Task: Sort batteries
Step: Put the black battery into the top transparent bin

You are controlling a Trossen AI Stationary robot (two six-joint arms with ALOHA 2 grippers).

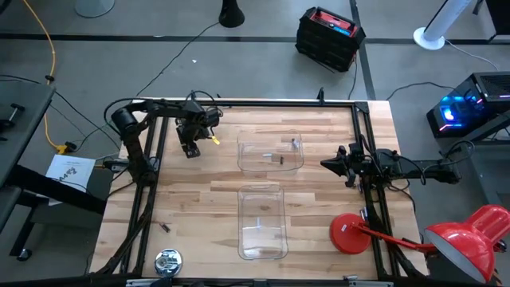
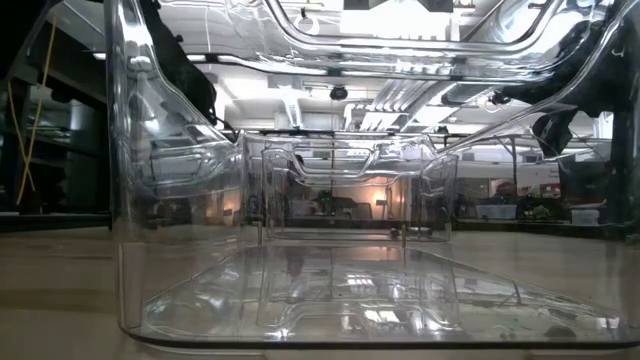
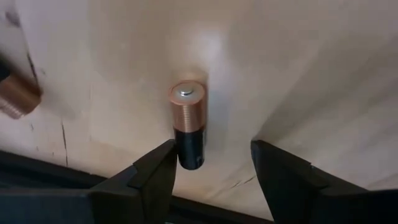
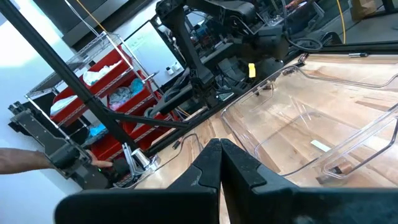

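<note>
One battery, copper-topped with a black body, lies on the wooden table directly between the fingers of the left gripper. The jaws are spread, with the cell close to one finger and clear of the other, so nothing is pinched. In the high view this gripper sits at the far left of the table, left of the far clear bin; a near clear bin stands closer to the front. A second copper-ended cell lies off to one side.

Assessment: the step in hand appears to be the pick. Centre the cell between the fingers before closing, grip it on the body rather than the end, and lower fully so that it cannot roll out.

Right gripper waits at the right edge, jaws pressed together.
</note>
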